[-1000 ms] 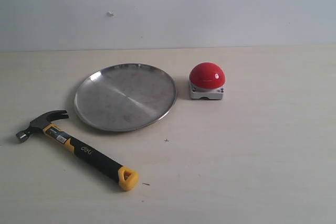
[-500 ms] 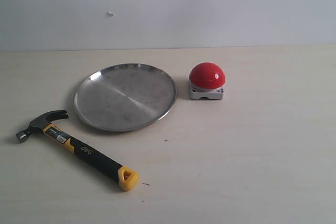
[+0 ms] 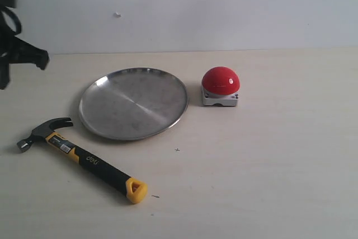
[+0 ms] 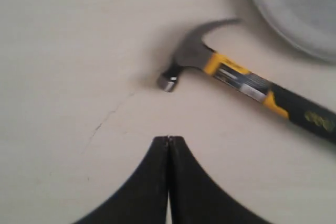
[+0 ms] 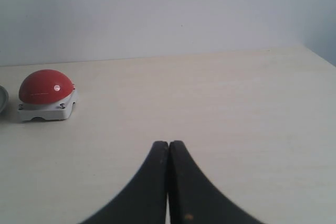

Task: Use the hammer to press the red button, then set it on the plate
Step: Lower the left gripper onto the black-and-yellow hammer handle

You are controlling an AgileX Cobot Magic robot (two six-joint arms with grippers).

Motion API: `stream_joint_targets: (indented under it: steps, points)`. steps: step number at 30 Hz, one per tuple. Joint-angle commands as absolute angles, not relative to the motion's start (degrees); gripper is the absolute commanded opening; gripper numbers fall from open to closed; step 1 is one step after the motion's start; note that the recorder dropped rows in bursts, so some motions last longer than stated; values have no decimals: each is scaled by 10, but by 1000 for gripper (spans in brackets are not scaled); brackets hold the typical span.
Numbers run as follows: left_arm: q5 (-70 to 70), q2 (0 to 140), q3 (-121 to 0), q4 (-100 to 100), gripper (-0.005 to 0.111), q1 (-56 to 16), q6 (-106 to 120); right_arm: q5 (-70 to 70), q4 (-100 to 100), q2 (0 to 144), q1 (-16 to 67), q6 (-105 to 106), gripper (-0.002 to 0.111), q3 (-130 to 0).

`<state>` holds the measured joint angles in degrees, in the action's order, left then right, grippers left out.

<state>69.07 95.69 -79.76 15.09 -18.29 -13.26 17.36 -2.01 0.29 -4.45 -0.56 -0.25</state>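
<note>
Judged to be at the very first step: fetching the hammer (image 3: 84,159), not yet grasped. Nothing pressed, nothing plated, so far as can be told.

Lying flat on the pale surface (image 3: 268,166), at front left in the exterior view, with the head toward the left edge and the yellow-ended handle running toward the front and middle. Just beside the steel plate (image 3: 134,103) but apart from its rim. Well apart from the red button (image 3: 220,80), set close to the plate's right rim without touching.

Left claw (image 4: 168,139) pinched fully together, tip against tip, holding nothing. Hanging above bare surface, clear of the hammer (image 4: 247,85), with the steel head nearest the tips, the handle leading away and the plate (image 4: 299,9) edge beyond. From outside, only a dark bit of the left arm (image 3: 15,54) at the far left edge, high up.

Right claw (image 5: 168,143) likewise closed tip to tip, empty, over bare surface, with the red button (image 5: 45,86) well off ahead.

Next, probably: spread the left claw wide, shift over the black grip, set the jaws across the handle, descend and close. Worth gripping toward the yellow end for reach, and minding the heavy head dipping on the lift.
</note>
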Motion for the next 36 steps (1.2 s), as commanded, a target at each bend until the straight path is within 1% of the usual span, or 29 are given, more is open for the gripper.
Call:
stream_joint_targets:
  steps: [1, 6, 8, 10, 12, 16, 19, 21, 25, 31, 36]
  points:
    - [700, 982, -800, 52, 0, -231, 220, 166, -22, 0, -47, 0, 0, 0]
    - [700, 993, -768, 66, 0, -290, 567, 166, -22, 0, -47, 0, 0, 0]
    - [687, 1000, -762, 69, 0, -304, 632, 166, -22, 0, -47, 0, 0, 0]
    - [672, 1010, -762, 73, 4, -307, 651, 166, -22, 0, -47, 0, 0, 0]
    - [664, 1022, -762, 92, 13, -307, 658, 166, -22, 0, -47, 0, 0, 0]
    - [654, 1054, -762, 110, 39, -300, 658, 166, -22, 0, -47, 0, 0, 0]
    - [630, 1071, -762, 122, 51, -297, 658, 166, -22, 0, -47, 0, 0, 0]
    - [622, 1080, -762, 133, 53, -297, 656, 166, -22, 0, -47, 0, 0, 0]
    - [597, 1096, -762, 139, 53, -290, 656, 166, -22, 0, -47, 0, 0, 0]
    - [532, 1102, -747, 106, 53, -253, 656, 166, -22, 0, -47, 0, 0, 0]
    - [517, 1102, -725, 94, 53, -231, 689, 166, -22, 0, -47, 0, 0, 0]
